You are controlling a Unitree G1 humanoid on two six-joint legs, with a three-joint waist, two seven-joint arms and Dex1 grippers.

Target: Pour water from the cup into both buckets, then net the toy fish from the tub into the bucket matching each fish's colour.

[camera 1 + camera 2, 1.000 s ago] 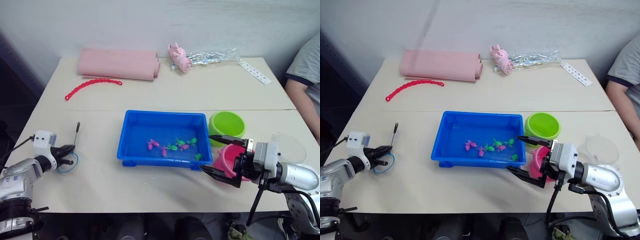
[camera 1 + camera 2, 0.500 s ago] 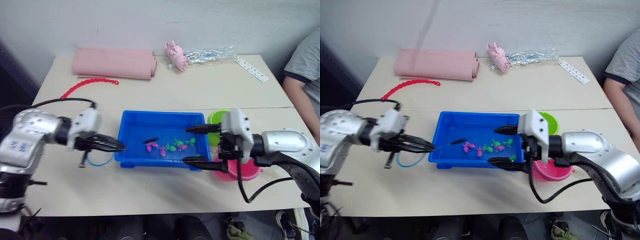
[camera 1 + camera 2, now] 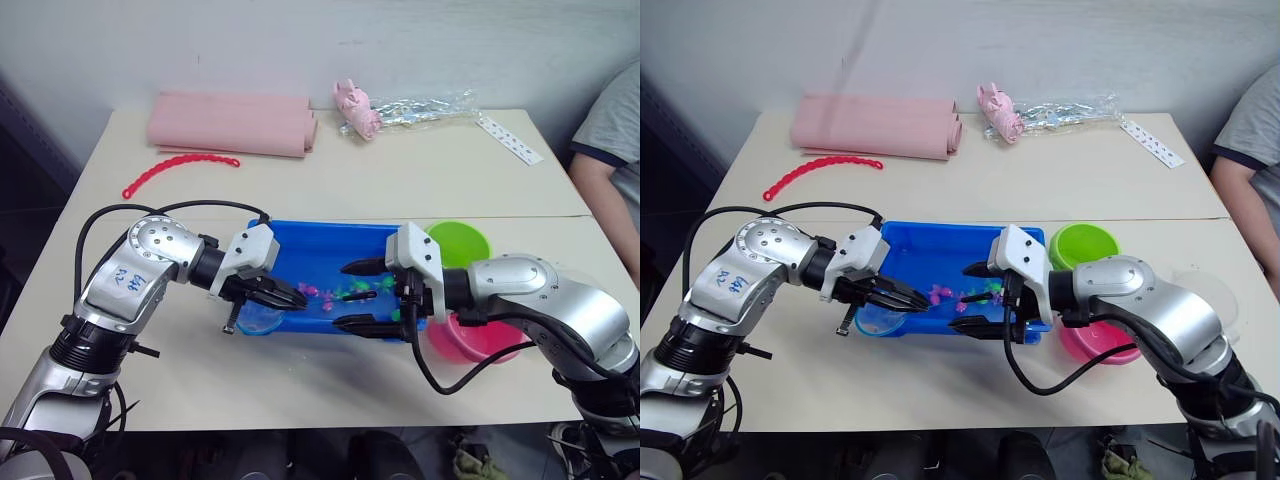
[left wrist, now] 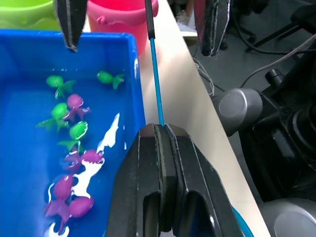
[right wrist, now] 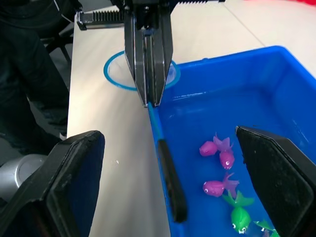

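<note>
Your left hand (image 4: 160, 129) is squeezing the net (image 5: 136, 74) stick over the blue tub (image 3: 300, 238); your right hand (image 3: 358, 296) is gaping wide, holding nothing.

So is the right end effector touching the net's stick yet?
Apart. The right wrist view shows the right end effector wide open, the net's stick lying untouched between its black fingers.

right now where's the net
In the head views the net is held in the left gripper, its hoop by the blue tub's near-left corner and its stick handle reaching over the tub toward the open right gripper.
</note>
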